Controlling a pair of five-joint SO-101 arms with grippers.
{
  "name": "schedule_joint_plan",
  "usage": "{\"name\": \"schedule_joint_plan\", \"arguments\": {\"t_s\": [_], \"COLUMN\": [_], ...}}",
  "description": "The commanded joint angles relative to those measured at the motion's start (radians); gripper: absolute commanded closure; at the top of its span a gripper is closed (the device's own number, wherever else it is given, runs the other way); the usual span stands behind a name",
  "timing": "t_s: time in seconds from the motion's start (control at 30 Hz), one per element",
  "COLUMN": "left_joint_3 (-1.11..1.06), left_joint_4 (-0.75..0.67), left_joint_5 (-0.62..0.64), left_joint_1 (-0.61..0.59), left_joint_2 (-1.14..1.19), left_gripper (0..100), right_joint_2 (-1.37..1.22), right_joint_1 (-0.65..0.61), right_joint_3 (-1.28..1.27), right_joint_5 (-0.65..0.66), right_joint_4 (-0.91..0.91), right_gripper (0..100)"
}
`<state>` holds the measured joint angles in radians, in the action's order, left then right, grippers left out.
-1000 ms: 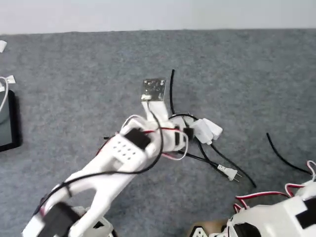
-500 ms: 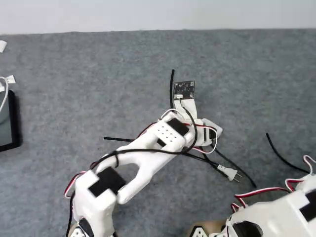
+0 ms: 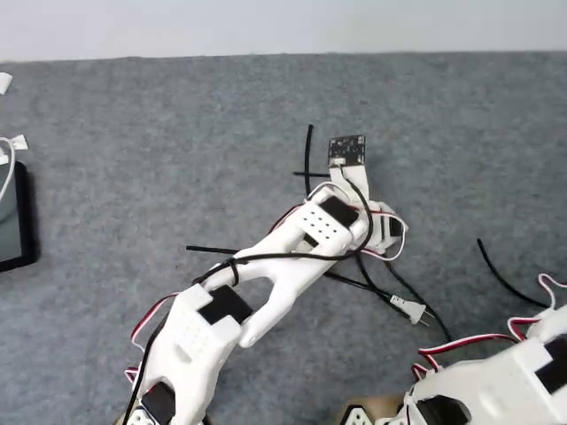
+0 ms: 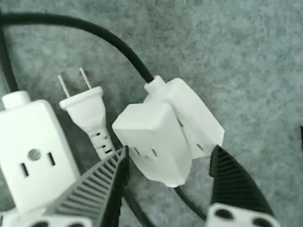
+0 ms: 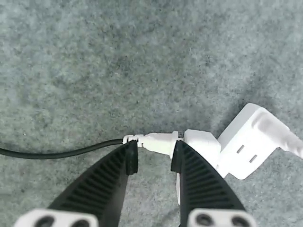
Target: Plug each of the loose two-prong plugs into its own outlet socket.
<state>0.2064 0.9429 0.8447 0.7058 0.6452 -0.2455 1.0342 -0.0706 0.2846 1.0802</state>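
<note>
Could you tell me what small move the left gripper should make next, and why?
Probably close the left gripper on the white rectangular outlet block. Its fingers are open on either side of that block, while a white two-prong plug lies loose beside it, prongs bare. Holding the block would likely steady it for plugging.

No text, label or number legible anywhere, white outlet socket [image 4: 154,142] plain-faced with bare slots, two-prong plug [image 4: 87,111] unmarked, small circuit board [image 3: 347,149] on the arm's wrist too fine to read
</note>
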Motion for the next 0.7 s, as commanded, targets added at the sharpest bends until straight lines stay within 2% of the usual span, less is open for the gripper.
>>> {"name": "schedule_joint_plan", "arguments": {"t_s": [0.0,0.1,0.27,0.47,0.6,0.67], "left_joint_3": [0.082,0.116,0.131,0.117,0.124,0.136], "left_joint_4": [0.072,0.117,0.190,0.193,0.193,0.195], "left_joint_5": [0.003,0.002,0.002,0.000,-0.003,-0.060], "left_joint_1": [0.002,0.002,0.000,0.000,-0.041,-0.063], "left_joint_2": [0.029,0.052,0.064,0.055,0.054,0.054], "left_gripper": [82,99,99,99,98,97], "right_joint_2": [0.013,0.013,0.013,0.013,0.013,0.012], "right_joint_1": [-0.010,-0.010,-0.010,-0.030,-0.042,-0.050], "right_joint_3": [0.054,0.054,0.055,0.055,0.052,0.051], "right_joint_5": [-0.012,-0.009,-0.006,-0.009,-0.011,-0.011], "right_joint_4": [-0.015,-0.015,-0.015,-0.016,-0.016,-0.016], "right_gripper": [88.2,88.2,88.2,88.2,88.2,88.2]}}
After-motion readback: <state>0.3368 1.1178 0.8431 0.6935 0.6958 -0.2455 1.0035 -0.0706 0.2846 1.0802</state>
